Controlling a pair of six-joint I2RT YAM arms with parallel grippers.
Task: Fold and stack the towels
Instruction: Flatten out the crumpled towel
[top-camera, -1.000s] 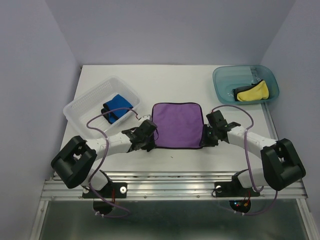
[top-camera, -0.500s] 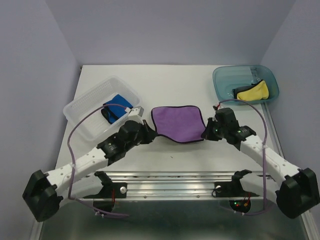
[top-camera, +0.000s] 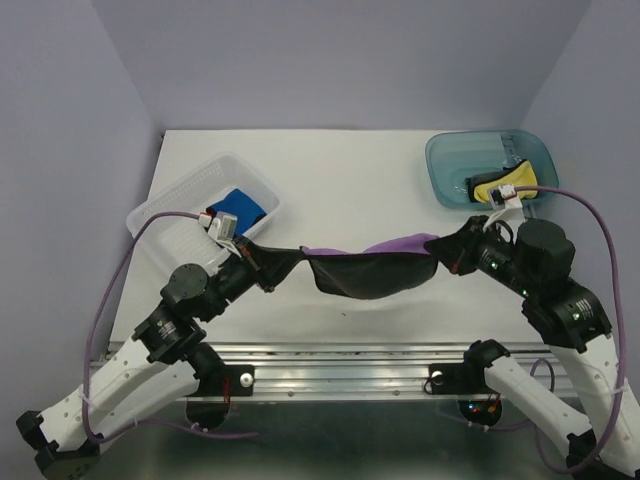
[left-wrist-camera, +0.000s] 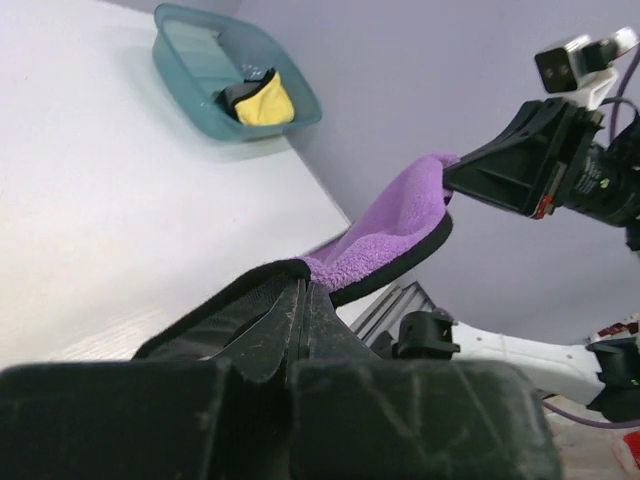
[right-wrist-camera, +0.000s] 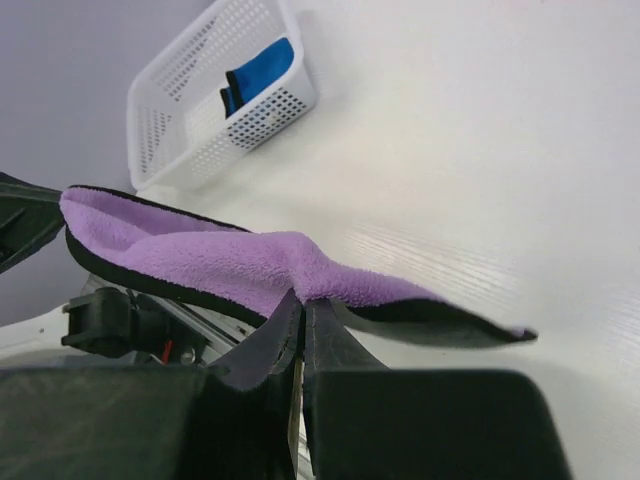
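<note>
The purple towel (top-camera: 365, 268) hangs in the air between both grippers, its black reverse face sagging toward me and purple showing along its top edge. My left gripper (top-camera: 290, 258) is shut on its left corner, seen pinched in the left wrist view (left-wrist-camera: 302, 285). My right gripper (top-camera: 440, 248) is shut on its right corner, seen in the right wrist view (right-wrist-camera: 303, 300). A folded blue towel (top-camera: 245, 207) lies in the clear plastic tray (top-camera: 170, 215). A folded yellow towel (top-camera: 508, 182) lies in the teal tub (top-camera: 450, 165).
The white table (top-camera: 340, 170) ends at a metal rail (top-camera: 340, 360) along the near edge. The tray stands at the left and the tub at the back right corner. Purple walls close in the sides and back.
Both grippers have lifted the purple towel's near corners off the table and raised them up and apart. The towel went from lying flat to hanging between them, black face showing.
</note>
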